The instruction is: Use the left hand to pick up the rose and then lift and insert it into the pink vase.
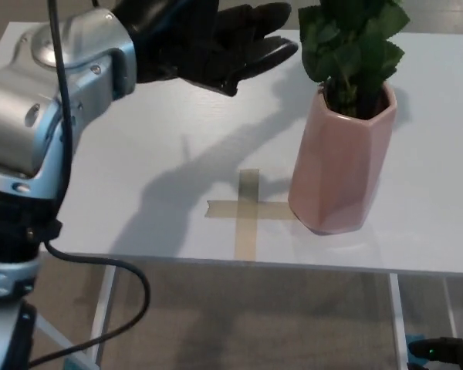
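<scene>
Above vase (339,166), green leaves cropped.

White table (123,193) with a tape cross (245,210) near its front edge

you will find no readable text, label, brand name or number anywhere in this view. the one sign-like mark you can log is the tape cross (248,209), two plain strips stuck on the white table (139,154) just left of the pink vase (341,162), and it carries no writing. the vase wall, the silver arm shell (54,85) and the black left hand (228,42) show you no lettering or logo either.
</scene>
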Robot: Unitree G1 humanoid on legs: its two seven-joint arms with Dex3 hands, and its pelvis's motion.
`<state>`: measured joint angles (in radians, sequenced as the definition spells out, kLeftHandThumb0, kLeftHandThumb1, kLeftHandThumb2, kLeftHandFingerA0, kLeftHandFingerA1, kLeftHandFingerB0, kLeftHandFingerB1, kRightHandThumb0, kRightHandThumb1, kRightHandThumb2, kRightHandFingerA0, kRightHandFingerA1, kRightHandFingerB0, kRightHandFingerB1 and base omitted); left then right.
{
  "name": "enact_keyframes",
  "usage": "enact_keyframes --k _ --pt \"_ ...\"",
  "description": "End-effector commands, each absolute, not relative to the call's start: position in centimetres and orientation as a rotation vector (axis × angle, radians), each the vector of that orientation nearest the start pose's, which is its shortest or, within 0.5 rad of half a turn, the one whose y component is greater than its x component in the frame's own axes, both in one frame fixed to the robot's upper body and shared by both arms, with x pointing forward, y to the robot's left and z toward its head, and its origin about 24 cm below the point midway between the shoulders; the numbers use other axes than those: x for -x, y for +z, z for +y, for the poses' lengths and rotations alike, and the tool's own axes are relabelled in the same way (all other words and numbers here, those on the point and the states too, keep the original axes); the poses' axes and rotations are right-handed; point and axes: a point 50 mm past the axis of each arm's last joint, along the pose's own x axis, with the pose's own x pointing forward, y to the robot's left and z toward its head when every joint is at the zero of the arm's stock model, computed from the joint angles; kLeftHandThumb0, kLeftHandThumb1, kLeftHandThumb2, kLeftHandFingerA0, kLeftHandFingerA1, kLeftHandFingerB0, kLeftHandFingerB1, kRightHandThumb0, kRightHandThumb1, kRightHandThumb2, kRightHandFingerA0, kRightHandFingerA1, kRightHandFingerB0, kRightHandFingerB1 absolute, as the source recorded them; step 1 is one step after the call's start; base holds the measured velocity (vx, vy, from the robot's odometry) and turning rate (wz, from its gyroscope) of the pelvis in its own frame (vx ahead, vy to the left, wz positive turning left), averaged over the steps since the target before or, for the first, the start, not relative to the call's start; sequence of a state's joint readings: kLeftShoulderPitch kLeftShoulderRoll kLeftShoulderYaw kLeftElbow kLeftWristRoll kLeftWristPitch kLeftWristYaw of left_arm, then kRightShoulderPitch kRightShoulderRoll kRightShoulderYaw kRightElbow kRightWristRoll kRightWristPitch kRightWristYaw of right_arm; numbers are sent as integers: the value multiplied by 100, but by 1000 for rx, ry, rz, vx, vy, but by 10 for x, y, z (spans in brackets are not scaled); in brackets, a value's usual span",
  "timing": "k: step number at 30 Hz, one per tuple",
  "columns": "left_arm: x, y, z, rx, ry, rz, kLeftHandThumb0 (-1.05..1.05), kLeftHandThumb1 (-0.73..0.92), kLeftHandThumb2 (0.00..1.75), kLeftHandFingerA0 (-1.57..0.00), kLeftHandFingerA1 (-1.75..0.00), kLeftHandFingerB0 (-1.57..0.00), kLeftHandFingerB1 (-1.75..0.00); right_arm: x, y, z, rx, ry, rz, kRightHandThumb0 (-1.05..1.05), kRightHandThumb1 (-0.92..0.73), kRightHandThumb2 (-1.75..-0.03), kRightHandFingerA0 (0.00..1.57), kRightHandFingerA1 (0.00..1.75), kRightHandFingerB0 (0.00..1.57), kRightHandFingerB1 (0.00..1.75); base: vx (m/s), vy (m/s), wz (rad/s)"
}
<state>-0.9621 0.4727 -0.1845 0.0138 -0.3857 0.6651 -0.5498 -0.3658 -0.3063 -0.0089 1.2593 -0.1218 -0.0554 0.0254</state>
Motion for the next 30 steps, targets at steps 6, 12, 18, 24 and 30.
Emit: enact_keyframes --k 6,12,18,24,30 --pt "-325 271 113 -494 -957 -143 -75 42 85 0 -6 0 -12 -225 -101 -258 381 -66 874 -39 -55 -90 56 59 46 54 0 0 0" --pt "-322 276 116 -513 -988 -155 -76 42 85 0 -6 0 -12 -224 -101 -257 381 -72 881 -39 -55 -90 56 59 46 54 0 0 0" --pt "-318 279 118 -573 -994 -164 -75 41 85 0 -7 0 -13 -222 -103 -257 386 -69 881 -39 -55 -90 57 60 49 55 0 0 0" --pt "-318 279 124 -586 -995 -158 -74 41 85 0 -8 0 -14 -225 -101 -256 386 -67 875 -37 -55 -91 58 61 48 55 0 0 0" --pt "-317 271 131 -665 -1036 -110 -85 49 62 0 -20 -1 -23 -225 -101 -257 388 -61 873 -35 -66 -60 60 41 57 40 0 0 0"
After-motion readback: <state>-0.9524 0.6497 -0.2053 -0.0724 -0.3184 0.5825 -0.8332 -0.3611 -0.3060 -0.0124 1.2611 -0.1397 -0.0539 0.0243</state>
